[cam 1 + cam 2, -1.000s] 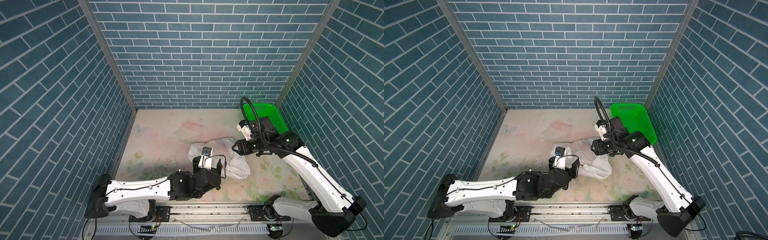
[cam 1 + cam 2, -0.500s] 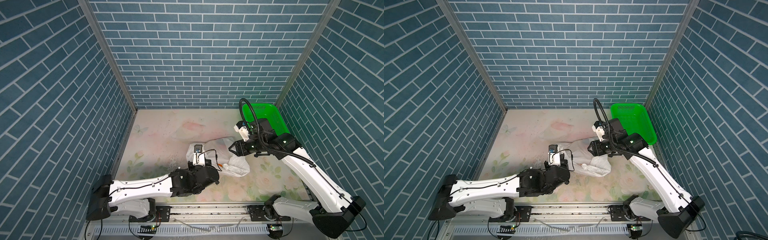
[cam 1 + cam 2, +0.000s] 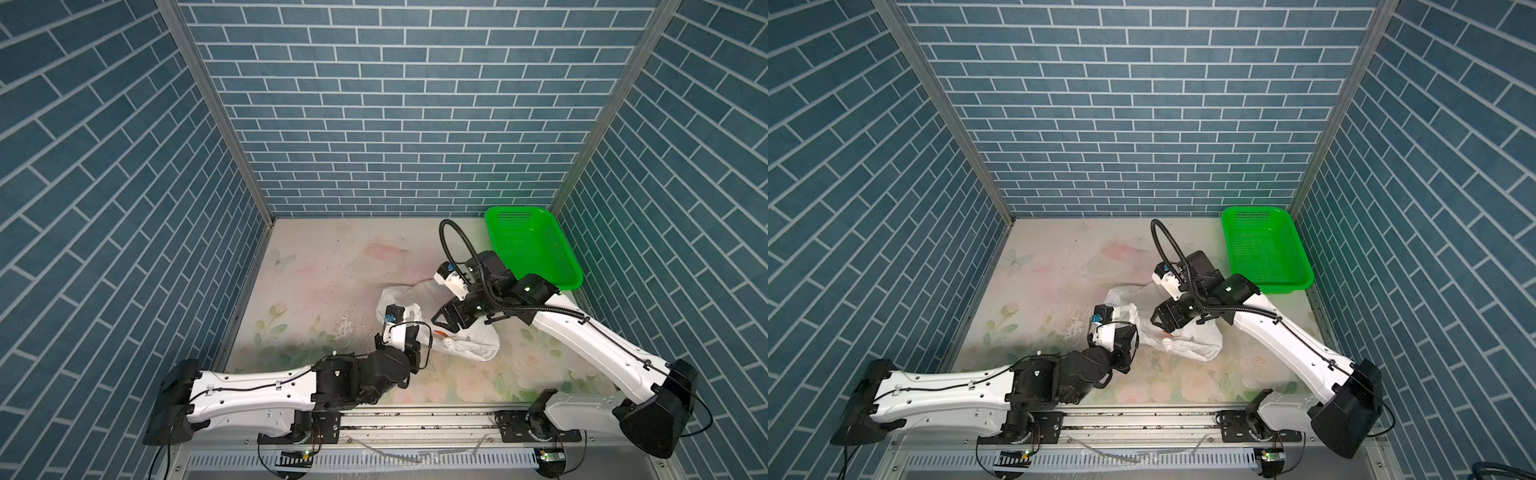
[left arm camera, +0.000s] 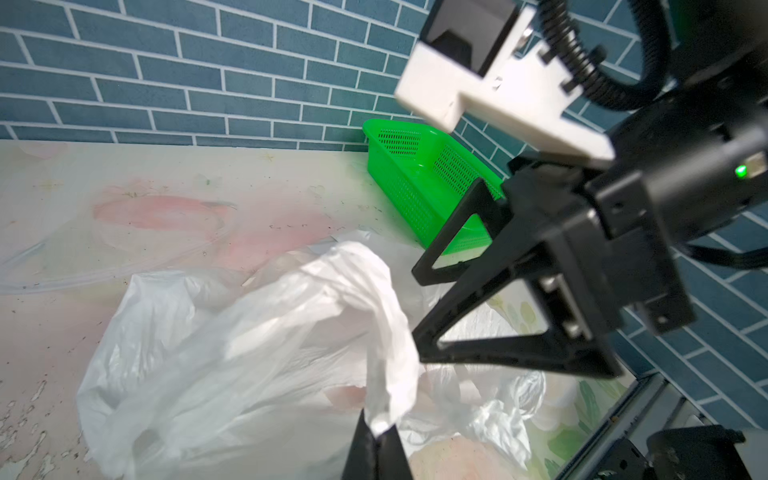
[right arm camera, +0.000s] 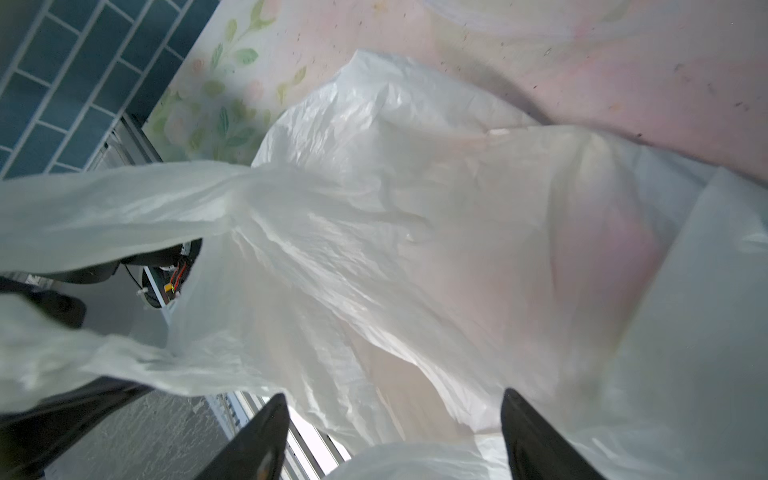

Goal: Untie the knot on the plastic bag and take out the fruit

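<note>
The white plastic bag [image 3: 471, 347] [image 3: 1196, 338] lies crumpled at mid-table. My left gripper [image 4: 380, 434] is shut on a thin strip of its rim, which is pulled up from the bag [image 4: 249, 332]. From the right, my right gripper [image 3: 442, 321] [image 3: 1159, 318] [image 5: 392, 395] hangs open just over the bag [image 5: 415, 208], its fingers [image 4: 440, 316] spread wide with nothing between them. A small orange bit of the fruit [image 3: 439, 332] shows at the bag beside the right gripper; the rest is hidden. I cannot make out the knot.
A green perforated basket [image 3: 532, 249] [image 3: 1266, 253] [image 4: 415, 178] stands at the back right, behind the right arm. Blue brick walls close in the back and both sides. A metal rail [image 3: 415, 419] runs along the table's front edge.
The left gripper has shut on the bag's rim and moved a little lower. The right gripper has opened wider and moved left and forward over the bag.
</note>
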Controlling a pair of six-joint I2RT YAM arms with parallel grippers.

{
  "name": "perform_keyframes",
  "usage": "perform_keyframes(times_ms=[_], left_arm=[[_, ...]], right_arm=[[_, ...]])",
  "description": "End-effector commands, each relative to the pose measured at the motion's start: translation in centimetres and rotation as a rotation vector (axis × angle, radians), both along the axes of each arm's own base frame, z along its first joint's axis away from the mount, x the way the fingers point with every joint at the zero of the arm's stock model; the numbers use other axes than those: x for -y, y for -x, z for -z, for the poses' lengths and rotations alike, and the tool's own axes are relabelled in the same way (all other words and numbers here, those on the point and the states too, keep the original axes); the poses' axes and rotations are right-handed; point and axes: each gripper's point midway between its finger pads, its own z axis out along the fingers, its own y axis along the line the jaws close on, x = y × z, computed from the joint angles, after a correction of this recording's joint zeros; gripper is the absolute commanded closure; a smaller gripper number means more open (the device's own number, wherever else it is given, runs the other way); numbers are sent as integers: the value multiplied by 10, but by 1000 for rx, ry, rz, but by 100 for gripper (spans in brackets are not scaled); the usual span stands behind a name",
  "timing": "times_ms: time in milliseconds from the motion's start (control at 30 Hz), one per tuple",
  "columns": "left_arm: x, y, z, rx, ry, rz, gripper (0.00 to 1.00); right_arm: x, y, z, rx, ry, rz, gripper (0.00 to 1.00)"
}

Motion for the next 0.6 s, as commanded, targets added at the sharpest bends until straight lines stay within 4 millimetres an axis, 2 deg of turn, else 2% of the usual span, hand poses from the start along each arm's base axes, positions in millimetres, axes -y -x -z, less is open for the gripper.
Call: perform_keyframes(times_ms=[0,67,167,267,333,400,533,567], left_arm=[[-8,3,-2,26,-7,1,100],[-12,5,-4,29,-6,0,100],[-16,7,-4,29,-16,5,100],[-19,9,-2,23,-34,13,100],[-22,11,-1,18,-50,18,100],[-26,13,1,9,-67,15,100],[-39,14,9,-1,-99,-3,100],[-42,14,10,-2,-103,-9,100]], right_arm=[[-2,2,34,69,94,-75,17],[-4,3,48,89,139,-80,16],[-1,-11,62,151,210,-23,17],[2,-32,67,212,255,63,25],[5,-46,65,264,279,116,37],[10,-59,62,317,308,174,54],[27,-89,49,423,361,280,97],[31,-95,46,429,369,302,100]])
